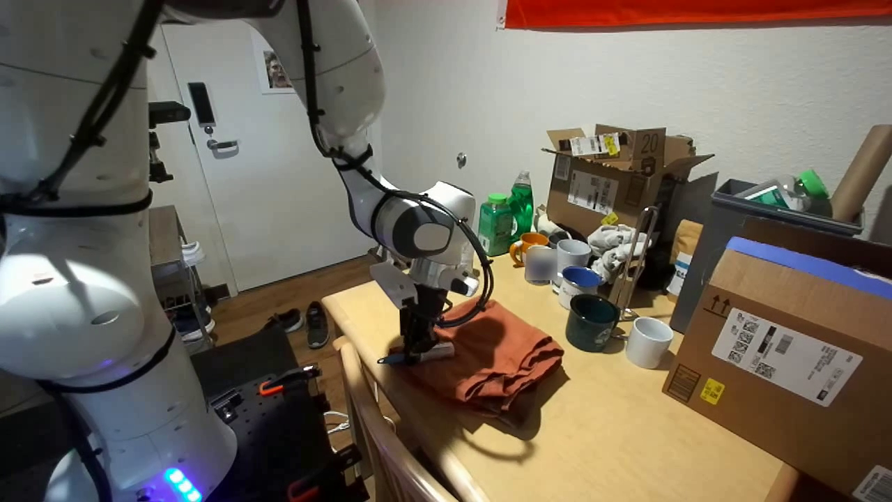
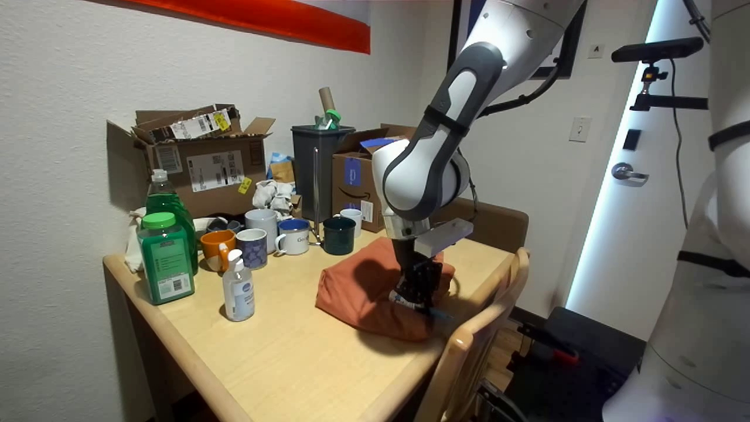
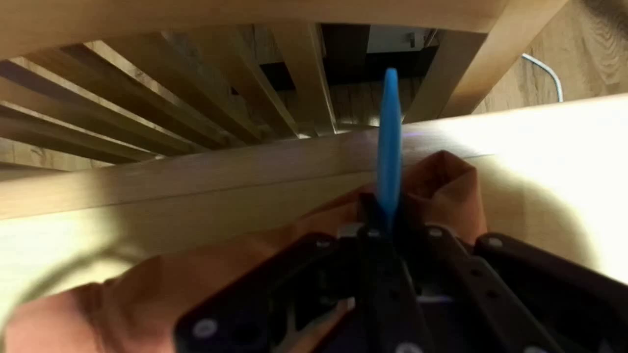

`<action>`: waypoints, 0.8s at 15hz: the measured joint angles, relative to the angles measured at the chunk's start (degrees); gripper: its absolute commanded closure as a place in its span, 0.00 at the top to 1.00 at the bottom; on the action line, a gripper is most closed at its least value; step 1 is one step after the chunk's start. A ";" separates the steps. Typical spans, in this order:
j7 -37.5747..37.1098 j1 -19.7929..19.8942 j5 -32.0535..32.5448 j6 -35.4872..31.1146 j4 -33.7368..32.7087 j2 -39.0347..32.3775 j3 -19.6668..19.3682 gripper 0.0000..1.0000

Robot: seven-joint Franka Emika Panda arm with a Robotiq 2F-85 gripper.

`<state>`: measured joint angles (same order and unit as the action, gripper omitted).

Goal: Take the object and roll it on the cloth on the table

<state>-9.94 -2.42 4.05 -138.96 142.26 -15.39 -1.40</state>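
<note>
The tool grips tightly the blue handle of what seems a lint roller; it lies on, or just above, the folded cloth on the desk. Better to press lightly and roll crosswise to the handle. The grey bin holds a cardboard tube; the tall bottle, green liquid.

In an exterior view I have a pale table beneath me, across the lower frame. On it: a rust-coloured cloth just below centre, a green jug and a clear bottle at left, a blue-rimmed mug and a dark-green mug mid-frame.
</note>
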 measured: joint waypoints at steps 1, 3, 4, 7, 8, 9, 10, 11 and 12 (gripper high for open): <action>0.86 0.20 -0.36 0.23 -1.14 -1.47 0.00 0.03; 1.79 0.78 -0.76 1.25 -3.14 -3.53 -0.03 0.03; 1.94 1.16 -0.99 2.01 -3.77 -3.85 -0.04 0.03; 1.96 2.25 -1.30 2.72 -4.59 -3.87 -0.48 0.03; 1.96 2.61 -1.31 2.72 -4.70 -3.86 -0.89 0.03; 1.96 2.90 -1.31 2.72 -4.74 -3.81 -1.38 0.03; 1.96 3.18 -1.31 2.71 -4.75 -3.71 -1.89 0.03; 1.95 3.46 -1.31 2.71 -4.75 -3.61 -2.31 0.03; 1.93 3.65 -1.31 2.70 -4.75 -3.52 -2.75 0.03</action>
<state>-8.01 1.23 2.75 -136.25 137.51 -18.91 -4.15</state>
